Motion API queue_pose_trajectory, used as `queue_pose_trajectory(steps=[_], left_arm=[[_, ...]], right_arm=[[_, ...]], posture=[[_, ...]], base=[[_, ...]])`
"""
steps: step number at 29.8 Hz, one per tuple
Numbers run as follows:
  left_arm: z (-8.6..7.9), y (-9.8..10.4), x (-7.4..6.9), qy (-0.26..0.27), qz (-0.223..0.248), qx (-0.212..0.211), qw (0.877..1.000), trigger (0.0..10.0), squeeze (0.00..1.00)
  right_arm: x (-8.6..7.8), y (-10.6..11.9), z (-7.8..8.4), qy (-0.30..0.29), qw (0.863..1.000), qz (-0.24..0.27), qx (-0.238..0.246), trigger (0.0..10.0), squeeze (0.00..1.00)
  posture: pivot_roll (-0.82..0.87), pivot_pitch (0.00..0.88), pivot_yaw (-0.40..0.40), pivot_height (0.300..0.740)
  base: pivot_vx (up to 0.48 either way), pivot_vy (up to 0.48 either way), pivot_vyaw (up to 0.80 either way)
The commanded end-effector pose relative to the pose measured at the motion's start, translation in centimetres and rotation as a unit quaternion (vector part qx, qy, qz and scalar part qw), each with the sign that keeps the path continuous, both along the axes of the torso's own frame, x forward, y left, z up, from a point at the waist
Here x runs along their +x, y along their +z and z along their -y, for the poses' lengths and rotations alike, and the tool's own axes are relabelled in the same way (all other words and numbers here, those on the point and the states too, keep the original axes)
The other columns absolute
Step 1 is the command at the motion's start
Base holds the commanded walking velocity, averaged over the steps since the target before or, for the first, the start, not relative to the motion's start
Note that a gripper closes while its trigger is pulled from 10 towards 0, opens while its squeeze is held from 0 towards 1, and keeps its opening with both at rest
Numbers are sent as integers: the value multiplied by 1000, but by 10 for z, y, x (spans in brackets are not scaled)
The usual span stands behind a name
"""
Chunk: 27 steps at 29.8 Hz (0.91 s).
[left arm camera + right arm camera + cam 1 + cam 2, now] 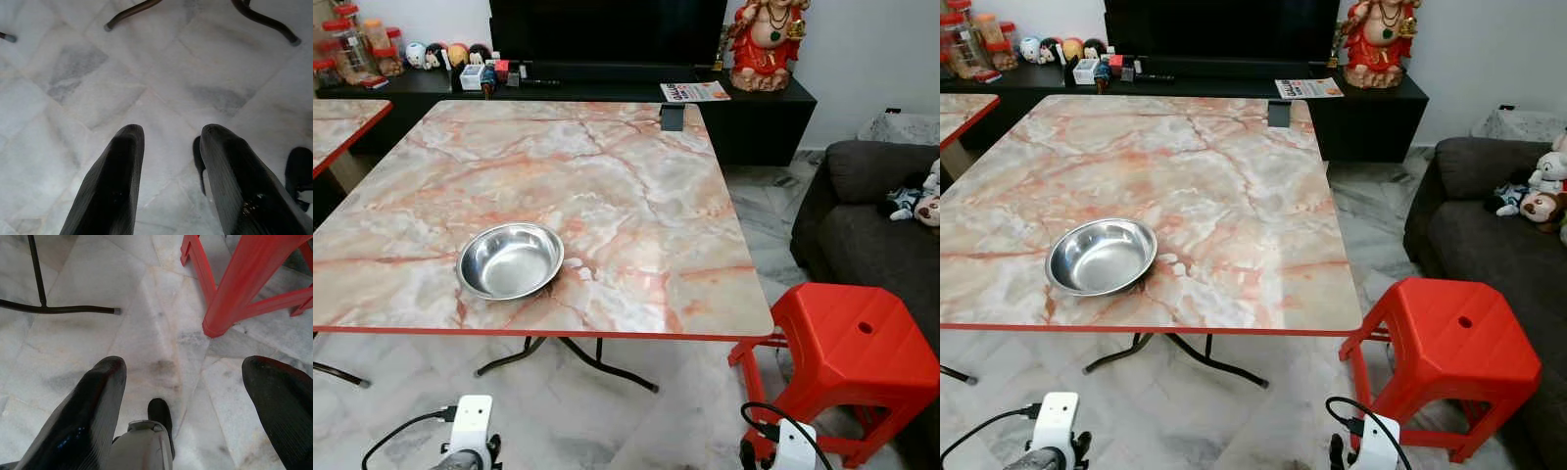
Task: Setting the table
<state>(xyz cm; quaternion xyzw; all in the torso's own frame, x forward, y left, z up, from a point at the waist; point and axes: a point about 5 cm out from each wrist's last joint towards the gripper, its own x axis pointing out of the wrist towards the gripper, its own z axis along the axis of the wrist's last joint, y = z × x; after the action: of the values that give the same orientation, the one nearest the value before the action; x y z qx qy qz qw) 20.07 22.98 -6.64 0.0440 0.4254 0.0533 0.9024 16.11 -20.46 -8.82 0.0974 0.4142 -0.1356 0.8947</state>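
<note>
Bowl: a steel bowl (510,260) sits empty near the tabletop's front edge, left of middle.
Table: marble-patterned table (626,186) with a red rim.
Surroundings: a red stool (854,352) stands off the front right corner; a dark sofa (1489,235) lies beyond it.
Left gripper (168,147): hangs low over the floor tiles, fingers narrowly parted, empty.
Right gripper (183,382): hangs by the stool's leg, fingers wide, empty.
</note>
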Motion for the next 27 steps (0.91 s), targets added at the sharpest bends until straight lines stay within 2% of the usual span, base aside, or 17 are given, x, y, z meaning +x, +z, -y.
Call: queue_pose_trajectory(steps=[1,5,10,18,24,27], left_arm=[[8,-5,-5,-2,-20,-11,1000,10000,0],[18,-9,-7,-14,-28,-17,999,10000,0],[22,-9,-7,-24,-31,-17,999,10000,0],[31,-12,-8,-8,-36,-36,999,10000,0],[33,-12,-8,-8,-37,-39,998,10000,0],[28,-15,-14,5,-45,-38,998,10000,0]], right_arm=[[-2,0,4,-9,1000,-3,-3,10000,0],[-2,1,8,-12,1000,-2,-8,10000,0],[-1,1,9,-14,1000,-1,-10,10000,0],[1,1,5,-16,1000,0,-4,10000,0],[1,1,3,-16,1000,3,4,10000,0],[-2,0,5,-17,1000,-2,-3,10000,0]], posture=[[-65,0,1,740],[-74,0,3,740],[-79,0,7,740],[-71,0,7,740],[-70,0,5,740],[-67,0,6,740]], base=[[0,0,0],[0,0,0],[0,0,0],[0,0,0],[0,0,0],[0,354,0]])
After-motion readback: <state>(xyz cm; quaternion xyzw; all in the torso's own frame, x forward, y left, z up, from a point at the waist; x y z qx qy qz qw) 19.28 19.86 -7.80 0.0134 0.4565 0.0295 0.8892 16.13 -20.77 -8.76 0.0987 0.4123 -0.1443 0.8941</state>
